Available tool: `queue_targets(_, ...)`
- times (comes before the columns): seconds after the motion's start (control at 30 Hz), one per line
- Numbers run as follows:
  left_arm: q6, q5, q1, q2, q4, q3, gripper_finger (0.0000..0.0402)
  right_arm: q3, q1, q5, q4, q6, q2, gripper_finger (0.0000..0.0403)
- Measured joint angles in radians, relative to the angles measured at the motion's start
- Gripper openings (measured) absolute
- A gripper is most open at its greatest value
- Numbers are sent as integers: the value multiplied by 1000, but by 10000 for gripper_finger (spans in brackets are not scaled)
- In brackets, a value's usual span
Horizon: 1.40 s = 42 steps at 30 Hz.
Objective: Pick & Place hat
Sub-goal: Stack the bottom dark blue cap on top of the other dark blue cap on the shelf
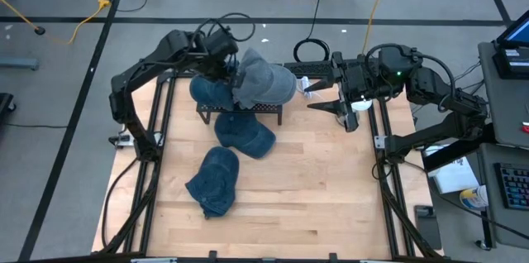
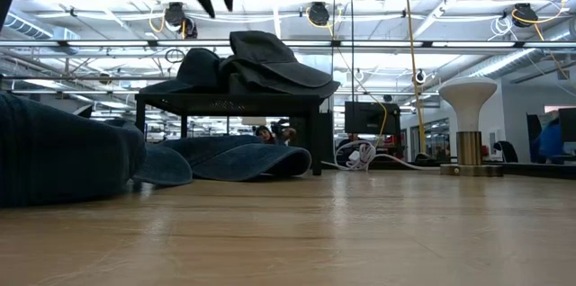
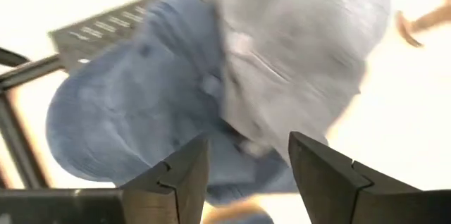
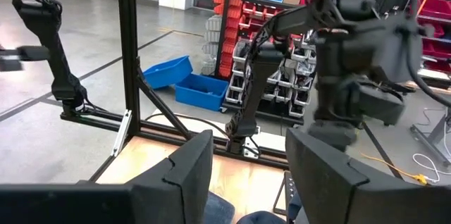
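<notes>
We see the left claw [image 1: 234, 71] spread open, empty, above the grey-blue fabric hat [image 1: 263, 81] on the small black rack [image 1: 240, 111]. The right claw [image 1: 331, 107] hangs open beside the rack over the wooden worktop [image 1: 314, 188].

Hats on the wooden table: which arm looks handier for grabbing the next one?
Probably the left. Its gripper hovers open right over the hats piled on the black stand, while the right gripper waits off to the side, clear of the two hats lying on the table.
</notes>
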Motion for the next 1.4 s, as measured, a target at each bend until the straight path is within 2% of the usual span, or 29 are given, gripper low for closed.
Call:
queue_targets(0.2, 25, 85, -106, 0, -33, 33, 184, 0, 0, -1, 0, 1, 0, 171)
queue_targets(0.33, 25, 149, -183, 0, -47, 33, 184, 0, -1, -50, 0, 2, 0, 171)
queue_targets(0.57, -114, 274, -319, 0, -48, 31, 184, 0, 0, -75, 4, 2, 0, 171)
queue_targets(0.77, -334, 321, -449, 0, -47, 31, 184, 0, 0, -75, 5, 1, 0, 171)
queue_targets(0.93, -559, 319, -560, 0, -47, 31, 184, 0, 0, -75, -1, -5, 0, 171)
queue_targets(1.4, -1278, 127, -857, 6, -47, 11, 184, 0, 0, -74, -12, -6, 0, 171)
